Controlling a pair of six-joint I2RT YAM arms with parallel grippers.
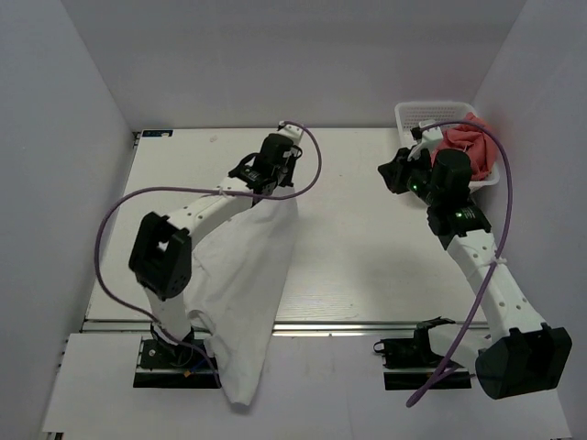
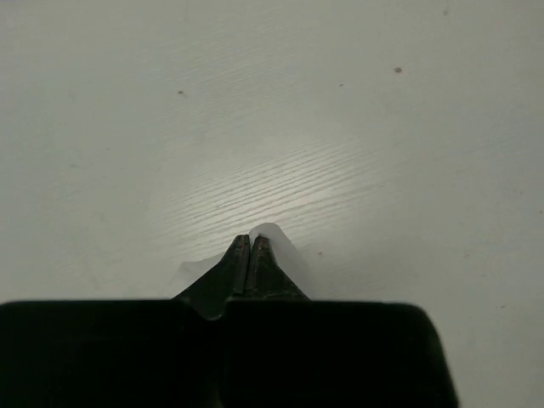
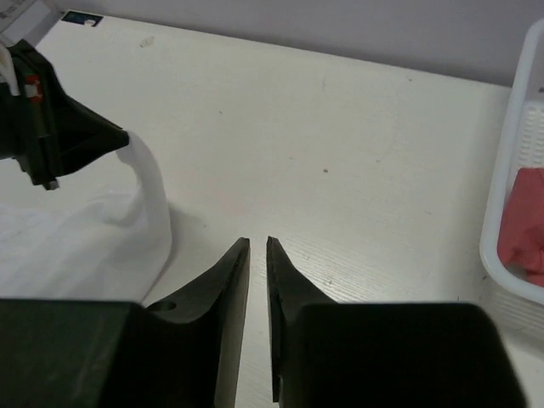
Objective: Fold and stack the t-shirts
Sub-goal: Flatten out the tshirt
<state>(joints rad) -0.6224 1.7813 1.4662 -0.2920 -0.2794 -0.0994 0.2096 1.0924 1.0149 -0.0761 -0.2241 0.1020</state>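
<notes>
Our left gripper (image 2: 249,242) pinches a corner of the white t-shirt (image 1: 240,275), which trails from the table's (image 1: 367,247) middle back over the near edge. Our right gripper (image 3: 257,246) hangs empty above the table, its fingers nearly together. Beside it, a white basket (image 1: 417,114) holds a red t-shirt (image 1: 463,139).

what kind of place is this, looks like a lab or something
Likely a robot test cell, not a home: a bare white table boxed in by plain walls, a white t-shirt in the left claw, and a basket of laundry.
</notes>
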